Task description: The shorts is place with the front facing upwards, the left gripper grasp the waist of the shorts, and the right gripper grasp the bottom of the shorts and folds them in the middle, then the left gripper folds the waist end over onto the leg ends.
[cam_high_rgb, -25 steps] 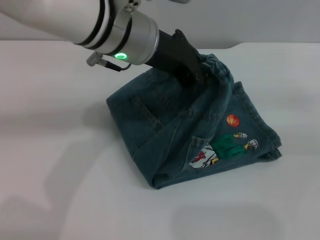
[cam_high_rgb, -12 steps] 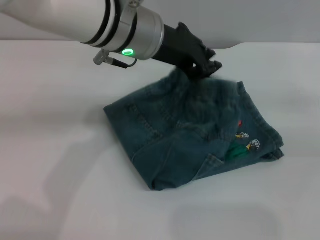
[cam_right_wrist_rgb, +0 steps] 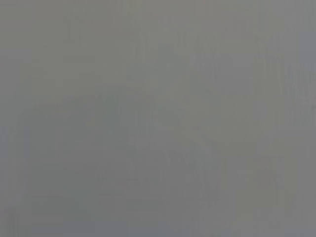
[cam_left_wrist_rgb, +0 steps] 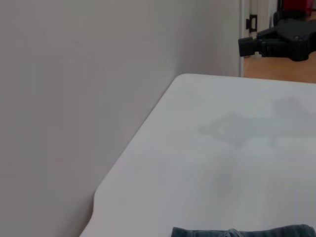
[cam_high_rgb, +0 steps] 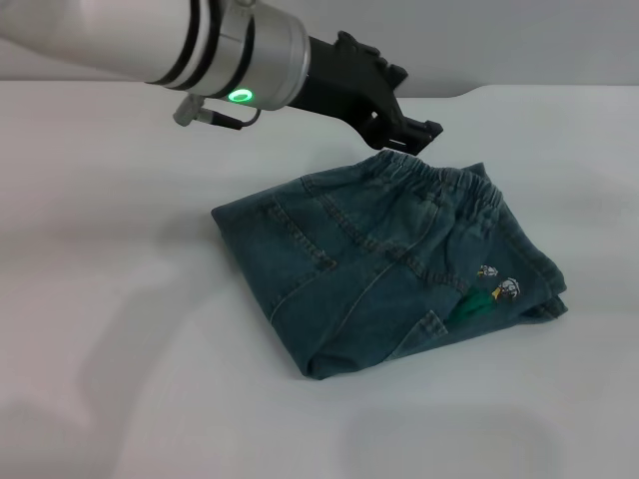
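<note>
The denim shorts [cam_high_rgb: 379, 264] lie folded on the white table [cam_high_rgb: 120, 299], in the middle right of the head view. Their elastic waist [cam_high_rgb: 439, 180] rests flat on top toward the far side, over the leg ends. A cartoon print [cam_high_rgb: 494, 289] peeks out at the right edge. My left gripper [cam_high_rgb: 407, 134] hovers open just above and behind the waist, holding nothing. A strip of the shorts [cam_left_wrist_rgb: 247, 231] shows in the left wrist view. Farther off in that view, a black gripper [cam_left_wrist_rgb: 279, 42], apparently my right one, hangs above the table.
A grey wall [cam_left_wrist_rgb: 74, 98] runs along one side of the table. The table's rounded corner [cam_left_wrist_rgb: 96, 202] lies well away from the shorts. The right wrist view shows only flat grey.
The left gripper let go of the waist and rose up and back. The raised cloth dropped flat, covering most of the cartoon print.
</note>
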